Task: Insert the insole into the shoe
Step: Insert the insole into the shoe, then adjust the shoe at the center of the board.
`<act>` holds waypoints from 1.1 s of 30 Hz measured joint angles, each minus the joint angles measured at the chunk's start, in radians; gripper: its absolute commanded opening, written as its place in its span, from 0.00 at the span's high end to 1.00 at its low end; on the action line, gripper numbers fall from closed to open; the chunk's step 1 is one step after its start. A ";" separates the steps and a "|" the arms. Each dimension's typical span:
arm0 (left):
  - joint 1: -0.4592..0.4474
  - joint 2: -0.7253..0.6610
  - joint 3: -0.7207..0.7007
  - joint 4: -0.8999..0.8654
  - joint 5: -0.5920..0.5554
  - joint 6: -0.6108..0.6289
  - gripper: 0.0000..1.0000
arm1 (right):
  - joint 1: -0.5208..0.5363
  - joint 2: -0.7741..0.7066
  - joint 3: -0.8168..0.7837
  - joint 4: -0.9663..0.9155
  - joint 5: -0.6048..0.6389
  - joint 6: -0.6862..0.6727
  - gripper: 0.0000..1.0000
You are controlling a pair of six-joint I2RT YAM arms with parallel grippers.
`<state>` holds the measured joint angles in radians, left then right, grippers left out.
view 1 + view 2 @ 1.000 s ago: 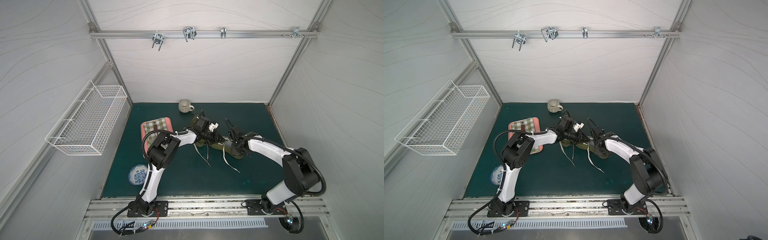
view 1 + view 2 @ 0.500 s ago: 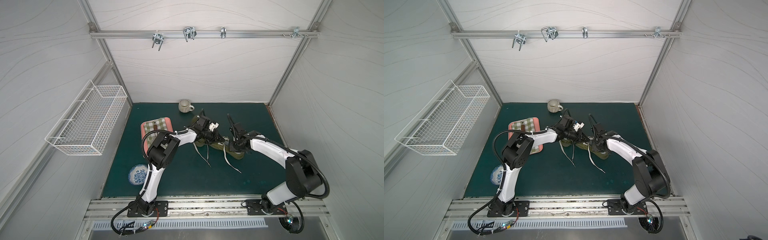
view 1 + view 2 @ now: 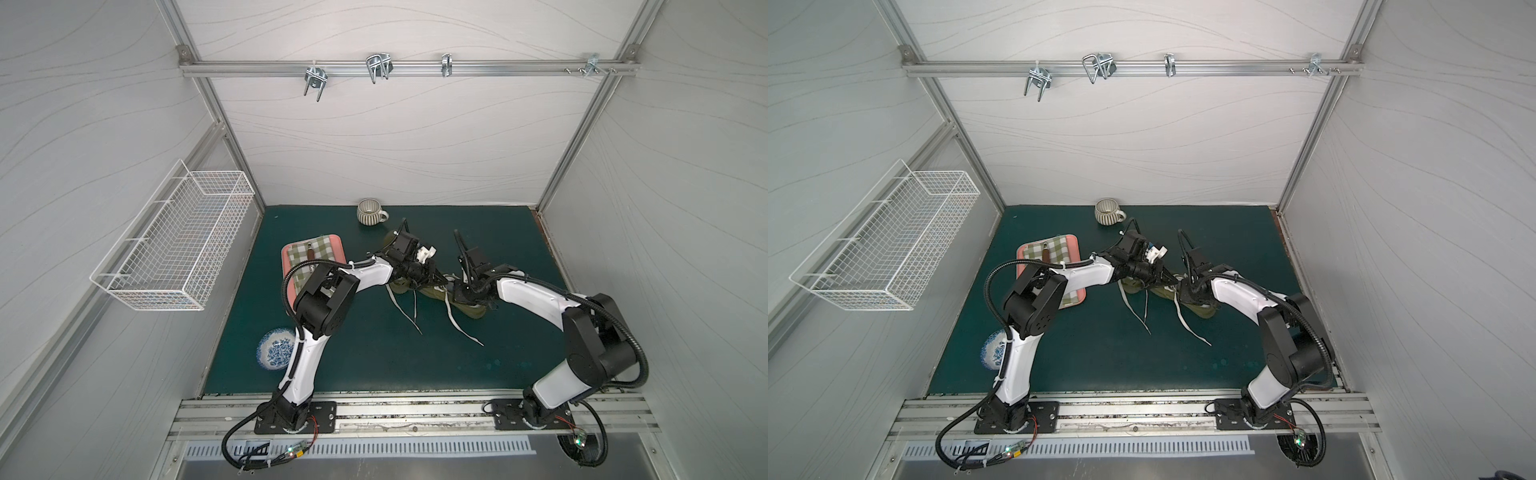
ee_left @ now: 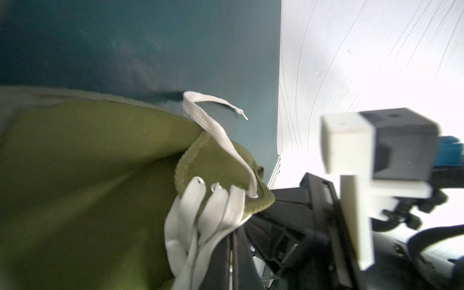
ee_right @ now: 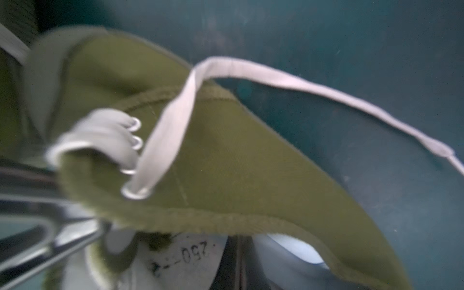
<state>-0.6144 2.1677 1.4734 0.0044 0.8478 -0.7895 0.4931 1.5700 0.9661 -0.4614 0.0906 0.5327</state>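
white panelled booth [image 3: 395, 137] with a dark green mat [image 3: 374, 365] on the floor, wire basket [image 3: 174, 245] hung on the side wall and a rail with hooks [image 3: 498, 66] up top. a striped mug [image 3: 371, 212] sits at the back edge of the mat, and there's a pink tray [image 3: 291, 257] with a checked cloth on it. a blue and white bowl [image 3: 274, 353] sits right by the left arm.

the olive shoe [image 3: 471, 307] lies about mid mat in both top views, white laces [image 3: 463, 332] trailing loose toward the front. both arms reach in and meet over its open end. the left gripper [image 3: 441, 279] and right gripper [image 3: 457, 286] are just beside each other.

in the left wrist view the left gripper's dark fingers [image 4: 233, 251] are pressed together. the laced eyelet edge of the shoe [image 4: 226, 200] is right at them, so it looks pinched there. the right gripper is closed too. in its wrist view the shoe's collar [image 5: 226, 221] drapes across its fingers [image 5: 50, 251], but it's too blurry to say if anything is actually clamped.

as for the insole, i can't pick it out for sure. a white printed piece [image 5: 180, 253] sits inside the shoe's opening, but i can't tell whether that's it. there's also another olive shape [image 3: 399, 286] under the left wrist, and i can't tell what that is.
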 measured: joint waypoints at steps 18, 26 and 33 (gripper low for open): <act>0.005 0.000 0.077 -0.168 -0.012 0.109 1.00 | 0.034 -0.082 0.023 -0.081 0.112 -0.108 0.84; 0.006 0.000 0.085 -0.195 -0.014 0.132 1.00 | 0.028 -0.113 0.089 -0.191 0.199 -0.216 0.37; 0.010 0.000 0.101 -0.220 -0.014 0.141 1.00 | 0.019 0.000 0.122 -0.207 0.195 -0.291 0.32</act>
<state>-0.6048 2.1681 1.5745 -0.2153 0.8337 -0.6487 0.5125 1.5696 1.0885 -0.6682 0.2852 0.2413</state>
